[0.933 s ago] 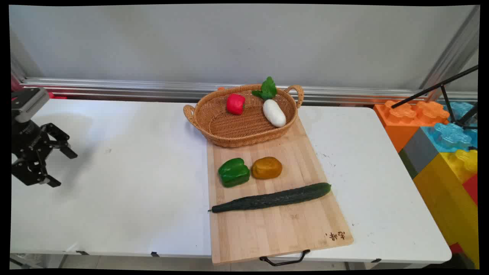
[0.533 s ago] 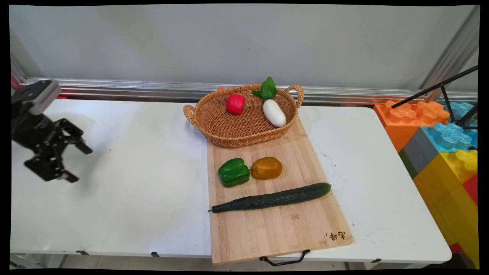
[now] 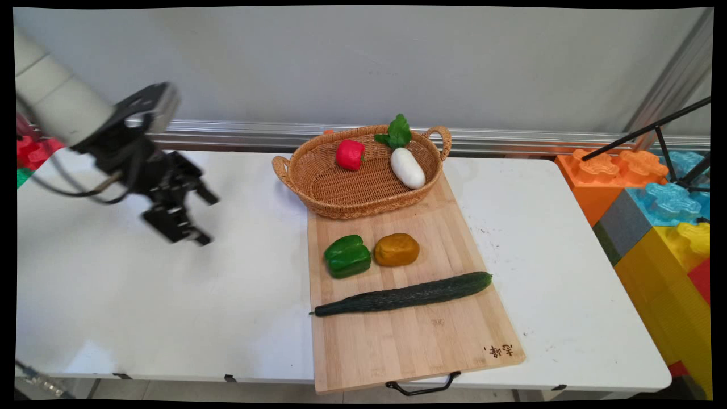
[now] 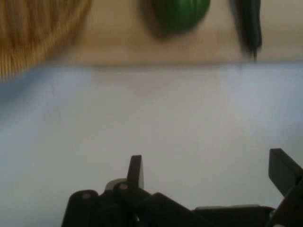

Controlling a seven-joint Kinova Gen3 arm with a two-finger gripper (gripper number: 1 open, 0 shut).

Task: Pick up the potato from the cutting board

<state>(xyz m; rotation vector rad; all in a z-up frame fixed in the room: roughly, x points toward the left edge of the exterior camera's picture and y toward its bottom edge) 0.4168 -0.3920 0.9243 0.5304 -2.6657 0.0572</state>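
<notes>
Black two-finger hand [image 3: 201, 218], of jointed metal linkage: fingers spread apart, nothing held, hung above the bare left part of the smooth white desk [image 3: 142, 295]; nearest thing is the woven oval wicker basket with two loop handles [image 3: 318, 196]. Contained in the basket: a glossy red bell pepper [image 3: 350, 154] and a smooth white radish with green leaves [image 3: 407, 166], apart from each other. The basket's near side is set on the pale bamboo cutting board with a black wire handle [image 3: 409, 341]. Laid on the board: a lobed green bell pepper [image 3: 347, 256], just beside a rounded yellow-brown pepper [image 3: 396, 249]; nearer the camera, a long, dark green, bumpy cucumber [image 3: 403, 295]. Large plastic building blocks in orange, blue and yellow [image 3: 653, 210] are stacked right of the desk.
</notes>
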